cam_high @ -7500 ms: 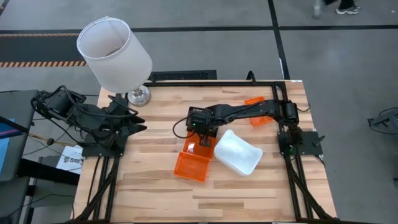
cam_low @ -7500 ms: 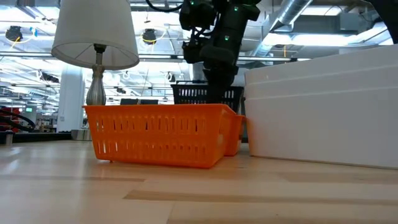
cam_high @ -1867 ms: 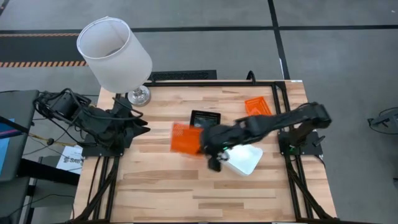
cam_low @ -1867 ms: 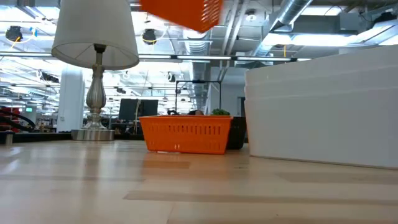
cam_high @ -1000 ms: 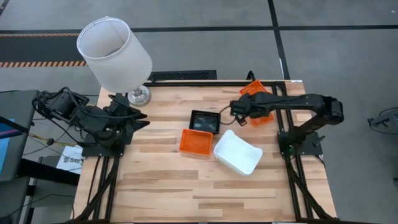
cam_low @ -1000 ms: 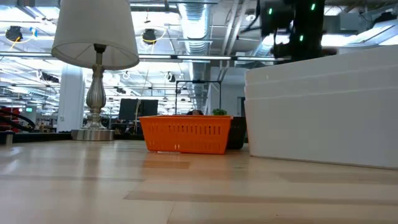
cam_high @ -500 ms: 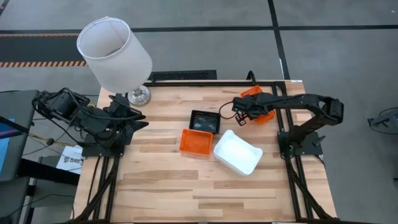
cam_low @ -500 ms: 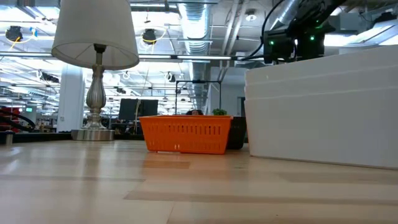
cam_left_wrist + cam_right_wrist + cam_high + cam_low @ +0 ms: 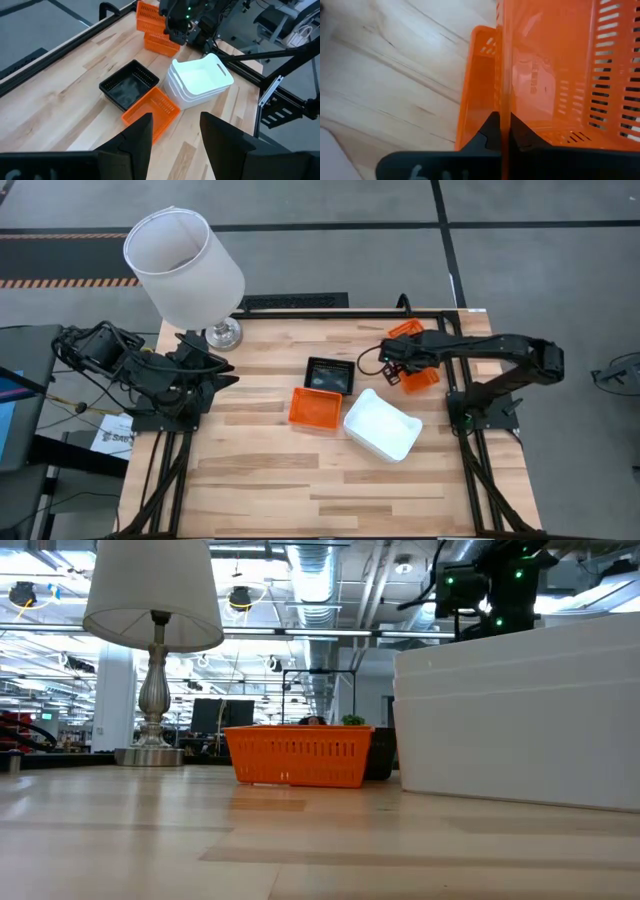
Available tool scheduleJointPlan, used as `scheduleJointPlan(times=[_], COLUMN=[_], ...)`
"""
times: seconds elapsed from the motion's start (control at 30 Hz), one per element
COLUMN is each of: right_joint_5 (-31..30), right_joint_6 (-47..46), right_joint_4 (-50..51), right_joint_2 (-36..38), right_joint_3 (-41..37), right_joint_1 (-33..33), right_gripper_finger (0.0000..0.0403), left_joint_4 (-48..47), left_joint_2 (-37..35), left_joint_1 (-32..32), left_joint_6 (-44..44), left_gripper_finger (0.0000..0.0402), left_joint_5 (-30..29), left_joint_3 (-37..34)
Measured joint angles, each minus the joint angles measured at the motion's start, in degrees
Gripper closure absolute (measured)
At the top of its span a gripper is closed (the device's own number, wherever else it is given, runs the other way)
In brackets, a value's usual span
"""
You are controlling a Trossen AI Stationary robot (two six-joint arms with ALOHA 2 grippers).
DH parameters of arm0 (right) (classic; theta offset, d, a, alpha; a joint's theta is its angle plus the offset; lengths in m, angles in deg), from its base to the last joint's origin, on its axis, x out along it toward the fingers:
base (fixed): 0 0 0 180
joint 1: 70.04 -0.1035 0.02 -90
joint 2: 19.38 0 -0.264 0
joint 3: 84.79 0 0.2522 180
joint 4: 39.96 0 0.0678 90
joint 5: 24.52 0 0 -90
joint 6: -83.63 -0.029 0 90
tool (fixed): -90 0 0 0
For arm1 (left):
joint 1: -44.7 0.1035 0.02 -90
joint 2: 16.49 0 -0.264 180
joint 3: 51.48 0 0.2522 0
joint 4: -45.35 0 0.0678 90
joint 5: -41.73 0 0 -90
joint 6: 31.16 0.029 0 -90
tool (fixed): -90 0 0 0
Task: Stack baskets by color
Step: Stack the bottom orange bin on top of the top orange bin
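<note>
At the upper right of the high view an orange basket (image 9: 405, 329) is held by the right gripper (image 9: 394, 360), whose fingers are pinched shut on its thin wall; in the right wrist view that wall (image 9: 504, 65) is seen clamped between the dark fingers, with a second orange basket (image 9: 421, 379) just below it.

The step in hand is judged to be nesting the held basket into one of the other orange baskets. It should be levelled first, its rim squared to the rim beneath, then lowered straight so the mesh sides are not caught; the grip should be released only once it is seated.

A third orange basket (image 9: 313, 407) is found at mid-frame, touching a white stack (image 9: 381, 424), which is shown as three nested trays in the left wrist view. A black basket (image 9: 330, 374) is placed just above the orange one; how many are nested there cannot be told. All baskets appear empty.

The left gripper (image 9: 172, 137) is parked near the lamp (image 9: 183, 267) at upper left, fingers apart, nothing held.
</note>
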Motion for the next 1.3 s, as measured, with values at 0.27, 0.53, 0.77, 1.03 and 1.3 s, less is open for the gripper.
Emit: scheduleJointPlan(times=[0.27, 0.53, 0.77, 1.03, 1.3], right_joint_5=[1.02, 1.76, 2.70, 4.96, 5.98], right_joint_6=[-3.06, -9.03, -12.02, -13.63, -12.02], right_joint_4=[2.94, 4.29, 4.05, 0.72, -2.29], right_joint_2=[0.89, -1.40, -1.96, -2.04, -2.10], right_joint_3=[0.01, -1.16, -2.49, -5.29, -5.65], right_joint_1=[-2.06, -6.48, -8.98, -9.51, -9.14], right_gripper_finger=[0.0397, 0.0397, 0.0397, 0.0396, 0.0384], left_joint_4=[0.04, 0.07, 0.07, 0.07, 0.07], left_joint_2=[-0.01, 0.02, 0.01, 0.01, 0.01], left_joint_1=[0.00, 0.00, -0.02, -0.01, 0.00], left_joint_6=[-0.26, -0.86, -0.89, -0.88, -0.84], left_gripper_finger=[0.0249, 0.0249, 0.0249, 0.0249, 0.0249], left_joint_5=[-0.04, -0.05, -0.92, -1.30, -1.35], left_joint_3=[0.00, 0.00, 0.00, 0.00, 0.00])
